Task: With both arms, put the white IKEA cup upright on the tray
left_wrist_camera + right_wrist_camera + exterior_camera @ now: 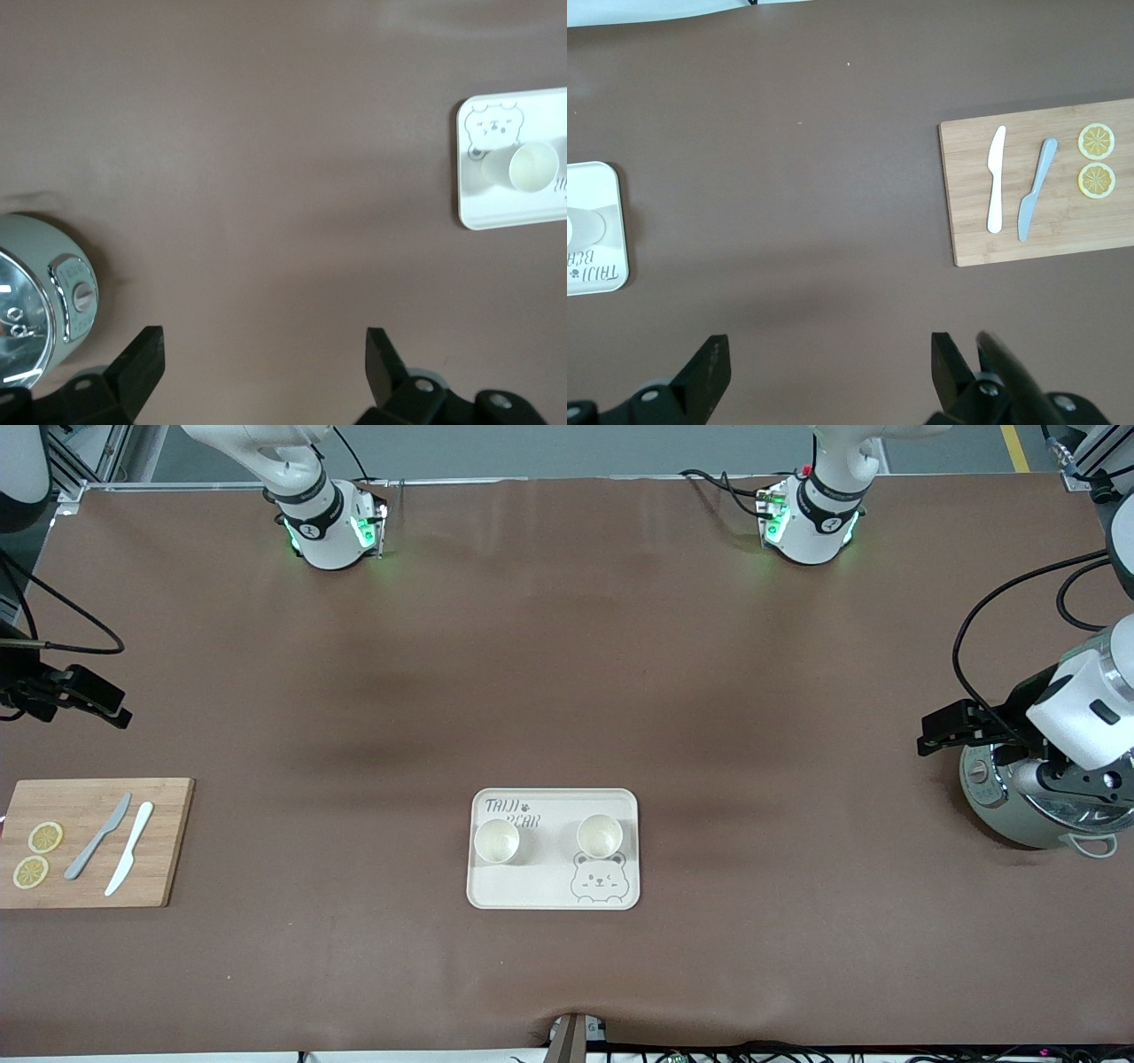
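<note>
The cream tray [532, 887] with "TAIJI BEAR" lettering lies mid-table, near the front camera. Two white cups stand upright on it, mouths up: one [496, 841] toward the right arm's end, one [600, 836] toward the left arm's end. My left gripper [932, 735] is open and empty over bare table beside a pot at the left arm's end. The left wrist view shows its gripper [264, 356], the tray [496, 211] and one cup [532, 166]. My right gripper [117, 710] is open and empty over bare table at the right arm's end. The right wrist view shows its gripper [830, 359] and the tray's corner [602, 186].
A wooden cutting board [164, 850] lies at the right arm's end with a grey knife [97, 836], a white knife [129, 848] and two lemon slices [45, 837]. A pale green pot with a glass lid [1019, 815] stands at the left arm's end, under the left wrist.
</note>
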`<state>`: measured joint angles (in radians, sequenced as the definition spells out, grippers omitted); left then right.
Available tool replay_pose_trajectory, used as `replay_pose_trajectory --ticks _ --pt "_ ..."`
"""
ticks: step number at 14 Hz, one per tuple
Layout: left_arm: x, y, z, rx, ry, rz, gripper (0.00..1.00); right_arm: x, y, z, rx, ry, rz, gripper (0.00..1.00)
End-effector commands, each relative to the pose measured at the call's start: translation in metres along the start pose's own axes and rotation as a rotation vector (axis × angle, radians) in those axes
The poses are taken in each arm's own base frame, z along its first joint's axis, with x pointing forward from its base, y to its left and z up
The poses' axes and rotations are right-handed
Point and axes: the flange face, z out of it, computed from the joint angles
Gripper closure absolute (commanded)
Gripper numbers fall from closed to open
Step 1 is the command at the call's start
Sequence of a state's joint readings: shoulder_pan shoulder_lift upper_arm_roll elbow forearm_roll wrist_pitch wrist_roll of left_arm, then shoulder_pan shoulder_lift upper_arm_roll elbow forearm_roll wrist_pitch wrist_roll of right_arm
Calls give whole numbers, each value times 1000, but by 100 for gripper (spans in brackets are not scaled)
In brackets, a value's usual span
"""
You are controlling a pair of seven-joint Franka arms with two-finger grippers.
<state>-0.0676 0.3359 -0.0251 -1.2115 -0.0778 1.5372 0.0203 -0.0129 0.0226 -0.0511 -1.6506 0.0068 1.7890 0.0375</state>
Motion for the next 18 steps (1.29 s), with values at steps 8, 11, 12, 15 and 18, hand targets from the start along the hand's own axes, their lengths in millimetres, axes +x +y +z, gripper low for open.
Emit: replay_pose_trajectory --ticks 8,11,12,15,18 --pt "-56 19 -31 126 -67 52 0 -25 2 -5 12 -35 -22 0" --pt "-56 32 -30 169 -65 91 0 -22 -2 -23 7 -23 -29 0" --pt "-56 39 -30 167 -60 105 0 -23 -6 -30 0 -31 -39 0" --pt "-63 51 -43 154 -35 98 0 -27 -21 -52 13 -72 -56 0" --pt "-72 54 -42 158 -45 92 0 -25 -20 -48 7 -78 -62 0"
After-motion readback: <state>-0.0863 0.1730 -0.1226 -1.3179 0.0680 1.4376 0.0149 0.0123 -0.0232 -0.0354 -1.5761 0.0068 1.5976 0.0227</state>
